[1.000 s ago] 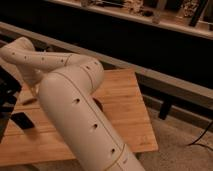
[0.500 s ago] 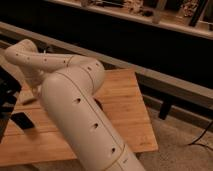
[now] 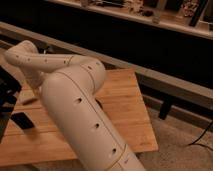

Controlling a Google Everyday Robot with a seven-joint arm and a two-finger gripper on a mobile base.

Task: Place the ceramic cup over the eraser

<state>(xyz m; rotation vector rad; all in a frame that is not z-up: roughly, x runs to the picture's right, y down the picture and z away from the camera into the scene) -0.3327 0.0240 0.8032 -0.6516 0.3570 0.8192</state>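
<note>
My white arm reaches across the wooden table to the far left and fills much of the view. The dark gripper is mostly hidden behind the arm, and it is shut. What it may be holding is hidden. The eraser, a small flat black block, lies on the table below and left of the gripper. The ceramic cup is out of view.
A small light elongated thing lies on the table to the left of the arm. A long dark counter front runs behind the table, with a shelf of items above. Bare floor lies to the right.
The arm's upper link has shifted only slightly. The gripper has gone from open to shut behind the arm.
</note>
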